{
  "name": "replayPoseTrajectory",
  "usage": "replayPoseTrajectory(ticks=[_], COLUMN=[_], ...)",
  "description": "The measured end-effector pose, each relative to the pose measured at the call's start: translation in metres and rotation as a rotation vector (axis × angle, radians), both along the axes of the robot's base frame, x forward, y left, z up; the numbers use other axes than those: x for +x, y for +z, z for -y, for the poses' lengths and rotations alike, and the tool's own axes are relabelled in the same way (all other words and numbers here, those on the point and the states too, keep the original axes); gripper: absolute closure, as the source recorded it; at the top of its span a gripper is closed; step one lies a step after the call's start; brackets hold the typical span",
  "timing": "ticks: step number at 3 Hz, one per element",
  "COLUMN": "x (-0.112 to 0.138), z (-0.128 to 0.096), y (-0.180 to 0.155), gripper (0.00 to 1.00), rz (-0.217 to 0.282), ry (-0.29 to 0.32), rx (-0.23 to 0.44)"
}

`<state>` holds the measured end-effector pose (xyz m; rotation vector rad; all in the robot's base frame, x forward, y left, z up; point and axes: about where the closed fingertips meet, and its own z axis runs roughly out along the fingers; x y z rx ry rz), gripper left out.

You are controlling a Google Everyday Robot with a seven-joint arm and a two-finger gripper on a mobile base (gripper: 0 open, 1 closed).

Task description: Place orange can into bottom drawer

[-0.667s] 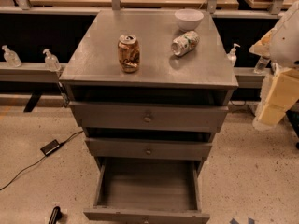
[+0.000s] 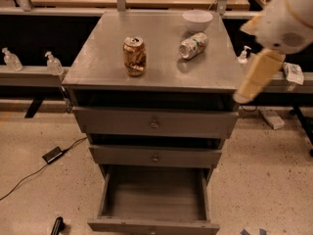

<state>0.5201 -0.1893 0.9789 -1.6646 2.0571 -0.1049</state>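
Note:
The orange can [image 2: 134, 57] stands upright on the grey cabinet top [image 2: 98, 67], left of centre. The bottom drawer [image 2: 154, 197] is pulled open below and nothing lies in it. My gripper [image 2: 255, 80] hangs on the white arm [image 2: 288, 18] at the cabinet's right edge, level with the top's front corner. It is well to the right of the orange can and touches nothing.
A white-and-green can [image 2: 193, 45] lies on its side at the back right of the top, next to a white bowl [image 2: 197, 19]. The two upper drawers [image 2: 154, 124] stand slightly ajar. A cable and adapter [image 2: 52, 154] lie on the floor at left.
The arm with the gripper has moved left and back, closer to the cabinet's right edge. The cans, the bowl and the drawers have not moved.

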Motion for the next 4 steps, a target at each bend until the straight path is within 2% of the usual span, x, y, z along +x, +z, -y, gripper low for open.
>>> replayPoseTrajectory(ticks=[1, 2, 3, 4], x=[0.095, 0.091, 0.091, 0.107], z=[-0.067, -0.064, -0.064, -0.092], y=[-0.002, 0.005, 0.005, 0.006], gripper=[0.0, 0.0, 0.0, 0.0], rz=[0.142, 0.163, 0.163, 0.154], ry=[-0.008, -0.006, -0.006, 0.002], rx=[0.155, 0.151, 0.151, 0.285])
